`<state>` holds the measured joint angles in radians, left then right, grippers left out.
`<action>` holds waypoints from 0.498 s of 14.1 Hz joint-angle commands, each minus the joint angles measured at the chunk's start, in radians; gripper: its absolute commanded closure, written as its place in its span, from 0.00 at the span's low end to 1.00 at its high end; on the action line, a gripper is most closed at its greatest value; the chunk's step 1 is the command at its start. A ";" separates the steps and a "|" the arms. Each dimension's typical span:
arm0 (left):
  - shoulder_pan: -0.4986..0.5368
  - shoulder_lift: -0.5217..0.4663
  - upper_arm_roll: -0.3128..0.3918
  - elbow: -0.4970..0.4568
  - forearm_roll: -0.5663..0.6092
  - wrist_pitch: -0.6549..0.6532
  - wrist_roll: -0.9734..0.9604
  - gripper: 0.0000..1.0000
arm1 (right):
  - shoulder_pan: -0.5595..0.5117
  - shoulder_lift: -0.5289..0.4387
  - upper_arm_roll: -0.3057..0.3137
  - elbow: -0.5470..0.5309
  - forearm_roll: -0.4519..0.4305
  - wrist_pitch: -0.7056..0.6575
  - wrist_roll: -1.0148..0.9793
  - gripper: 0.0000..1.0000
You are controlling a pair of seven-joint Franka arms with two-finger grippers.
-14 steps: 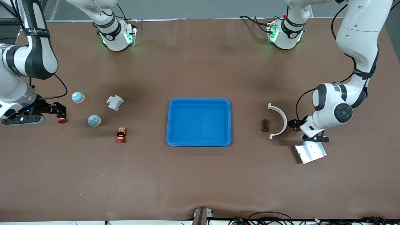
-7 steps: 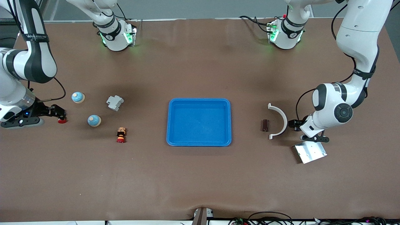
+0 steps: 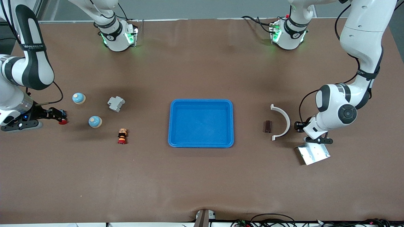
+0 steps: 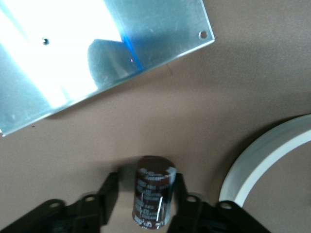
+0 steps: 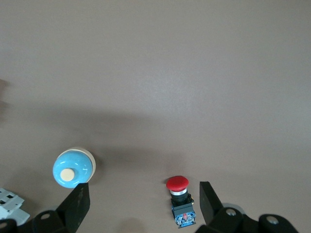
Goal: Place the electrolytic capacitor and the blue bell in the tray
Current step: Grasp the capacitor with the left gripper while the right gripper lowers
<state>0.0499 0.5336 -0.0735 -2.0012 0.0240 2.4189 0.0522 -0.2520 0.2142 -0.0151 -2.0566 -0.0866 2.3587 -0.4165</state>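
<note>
The left gripper [image 4: 145, 183] sat down low at the tray's 3 o'clock, between the white plastic arc [image 3: 282, 121] and the shiny flat metal plate [image 3: 312, 153]. Its black fingers [image 4: 109, 190] were closing around the electrolytic capacitor [image 4: 154, 191], a stubby dark brown cylinder with a glossy printed sleeve. Another dark cylinder [image 3: 268, 126] lay inside the arc's curve. The smooth bright blue tray [image 3: 201, 102], with rounded corners and a raised rim, held nothing.

Out at the tray's 9 o'clock, the right gripper [image 3: 62, 116] was spread wide over a red mushroom-head push button [image 5: 180, 201]. Both domed blue bells [image 3: 78, 98] [image 3: 95, 121] stood on the brown mat, with a grey blocky part [image 3: 116, 103] and a small stacked red-and-orange piece [image 3: 122, 136] nearby.
</note>
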 commanded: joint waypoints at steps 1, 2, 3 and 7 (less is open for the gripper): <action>0.005 -0.003 -0.003 0.007 0.021 0.002 0.008 0.83 | -0.045 0.025 0.015 0.003 -0.013 0.007 -0.047 0.00; 0.005 -0.006 -0.003 0.013 0.021 0.000 0.006 0.92 | -0.052 0.024 0.017 -0.020 -0.009 0.005 -0.057 0.00; 0.005 -0.009 -0.003 0.016 0.021 -0.003 0.005 0.99 | -0.061 0.021 0.017 -0.042 -0.007 0.004 -0.077 0.00; 0.004 -0.059 -0.003 0.022 0.019 -0.015 -0.008 1.00 | -0.085 -0.077 0.020 -0.183 0.013 0.005 -0.136 0.00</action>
<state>0.0499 0.5238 -0.0736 -1.9715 0.0240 2.4188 0.0522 -0.3152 0.2311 -0.0151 -2.1435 -0.0846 2.3584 -0.5261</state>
